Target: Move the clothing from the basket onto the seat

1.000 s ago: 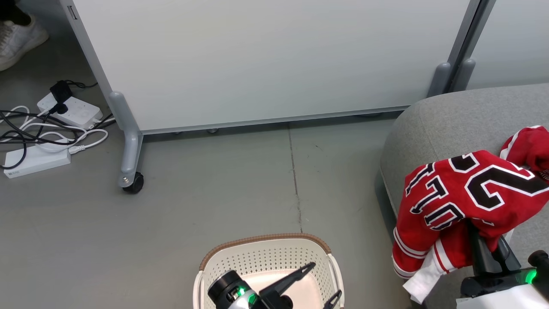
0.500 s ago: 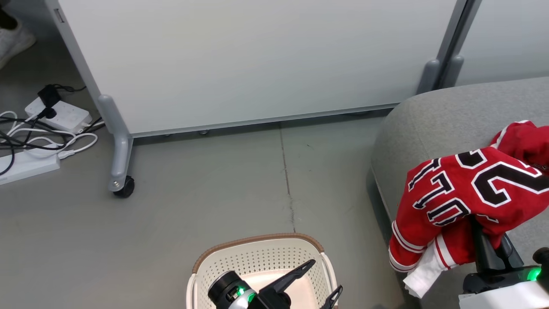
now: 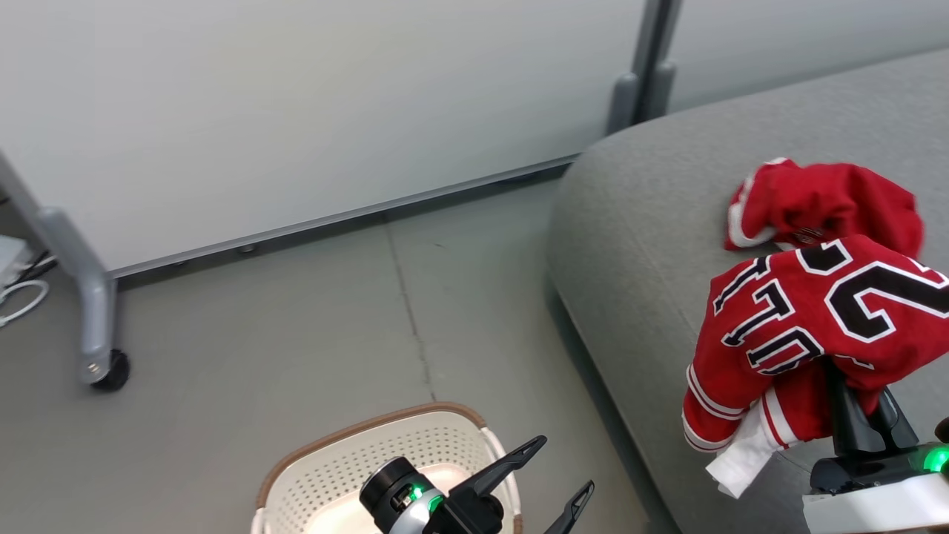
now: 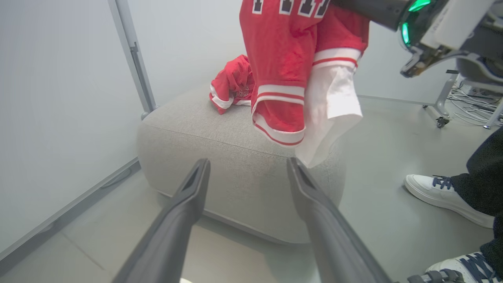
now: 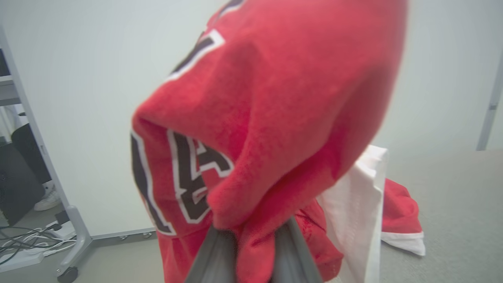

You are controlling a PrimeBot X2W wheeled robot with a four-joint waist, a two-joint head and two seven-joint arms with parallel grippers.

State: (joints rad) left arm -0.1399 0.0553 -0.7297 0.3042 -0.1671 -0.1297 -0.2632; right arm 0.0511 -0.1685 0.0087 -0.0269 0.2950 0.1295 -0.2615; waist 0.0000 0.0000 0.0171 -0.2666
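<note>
A red jersey with black-and-white lettering hangs from my right gripper, which is shut on a bunch of its fabric, above the front part of the grey seat. The cloth drapes over the fingertips and hides them. A second red garment lies crumpled on the seat behind it. The cream basket stands on the floor at the lower left, its brown rim showing. My left gripper hovers open over the basket's right edge, with nothing between its fingers.
A pale wheeled partition stands behind, with a caster at the left and a post beside the seat. A person's shoes stand on the floor past the seat. Cables lie by the partition's foot.
The head camera has turned right, so the whole picture has slid left and more of the seat shows. The jersey stays in my right gripper; the left stays open.
</note>
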